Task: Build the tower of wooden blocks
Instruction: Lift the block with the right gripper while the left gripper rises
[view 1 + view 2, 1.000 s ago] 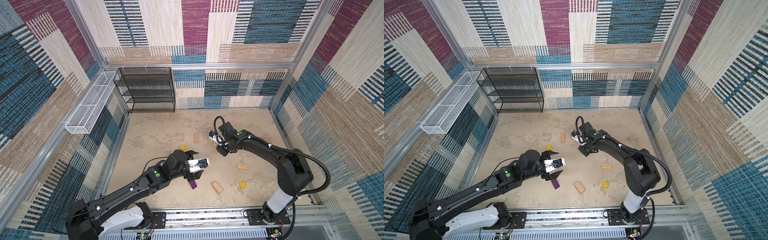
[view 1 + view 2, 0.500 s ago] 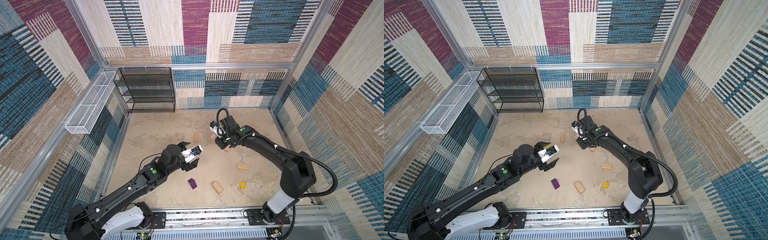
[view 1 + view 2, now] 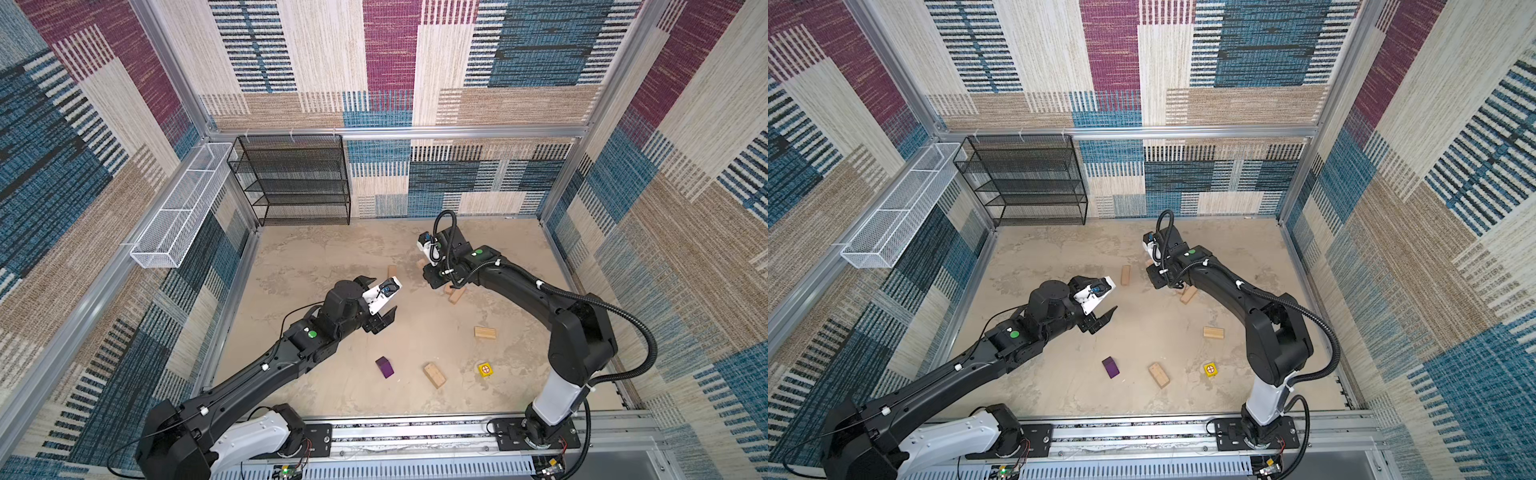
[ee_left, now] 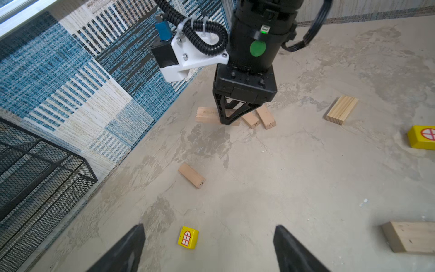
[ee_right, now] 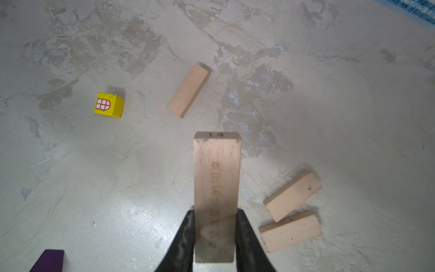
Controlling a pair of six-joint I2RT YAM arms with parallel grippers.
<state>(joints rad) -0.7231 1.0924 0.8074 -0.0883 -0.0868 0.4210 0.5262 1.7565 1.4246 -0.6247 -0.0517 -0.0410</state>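
Observation:
My right gripper point(image 5: 215, 235) is shut on one tan brick point(image 5: 216, 183), which sticks out ahead of the fingers above the floor. Two more bricks point(image 5: 292, 195) lie side by side next to it. A lone brick point(image 3: 392, 271) lies further left. My left gripper point(image 4: 209, 237) hangs open and empty over a yellow cube point(image 4: 187, 237) with a window print. The purple block point(image 3: 385, 367), another brick point(image 3: 434, 375) and a second yellow cube point(image 3: 485, 369) lie near the front. No tower stands in view.
A black mesh shelf point(image 3: 295, 178) stands in the far left corner. A white wire basket point(image 3: 178, 208) hangs on the left wall. One more brick point(image 3: 485, 332) lies under the right arm. Patterned walls close the floor on three sides.
My left gripper has moved away from the purple block toward the far left, still open and empty. The right gripper has shifted slightly farther back with its brick.

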